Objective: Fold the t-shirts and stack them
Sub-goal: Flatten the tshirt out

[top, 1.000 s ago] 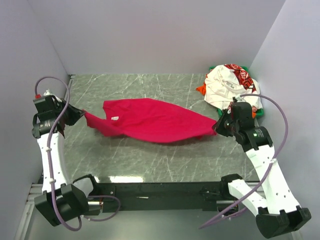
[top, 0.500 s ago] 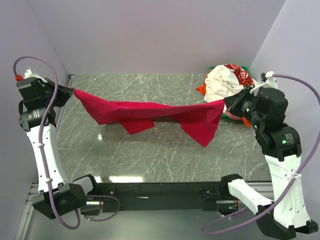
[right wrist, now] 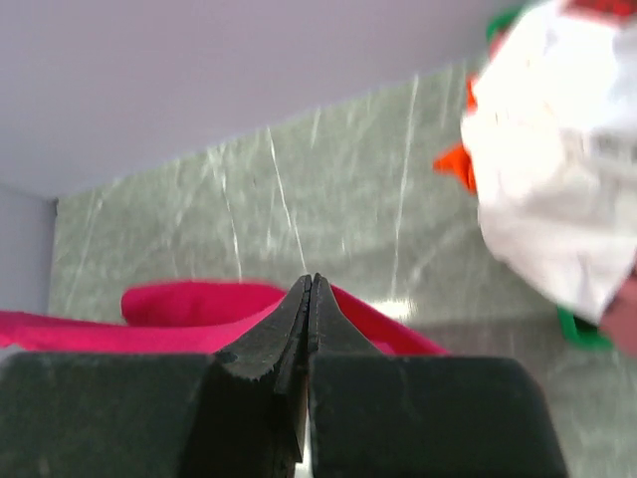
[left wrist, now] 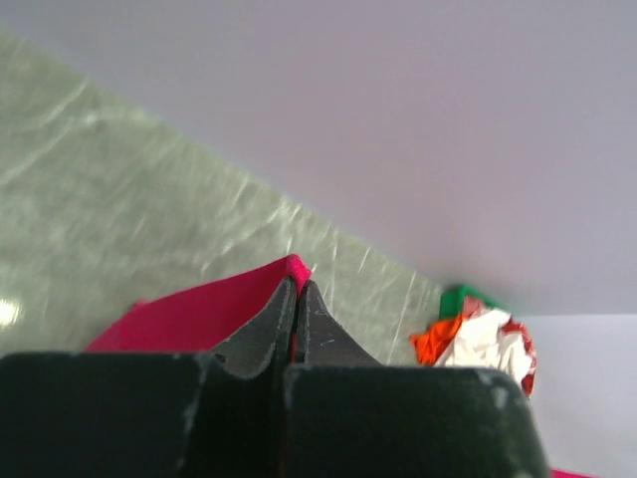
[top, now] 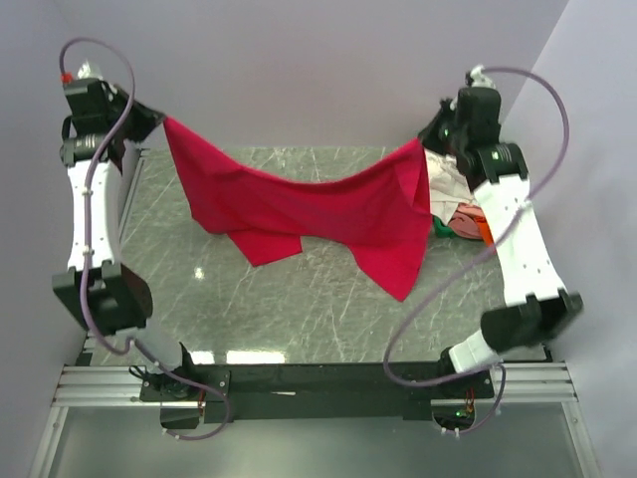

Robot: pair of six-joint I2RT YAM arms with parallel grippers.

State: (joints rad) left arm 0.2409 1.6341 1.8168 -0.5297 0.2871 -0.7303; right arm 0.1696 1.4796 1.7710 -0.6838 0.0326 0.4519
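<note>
The left jaws are clenched on 1 upper corner of the crimson t-shirt [top: 299, 204] and the right jaws are clenched on the opposite corner. The cloth sags in a swag between them, lifted off the worktop [top: 299, 309], with 2 loose flaps drooping below the span. The pile of other t-shirts [top: 456, 199] lies just below and beside the right jaws.

Both wrist views show only a sliver of red at the tips, so each pinch looks shallow. Pulling the span tighter or a quick swing could slip a corner free and drop the shirt in a heap. The longer flap under the right jaws may also tuck beneath itself when the cloth is laid down, leaving a crease.

1 second earlier the shirt was held stretched above the worktop between the jaws. Half a second ago it hung in the air between them. Now both jaws are raised and drawn back toward the far wall, and the right arm [top: 508, 229] covers part of the pile.
</note>
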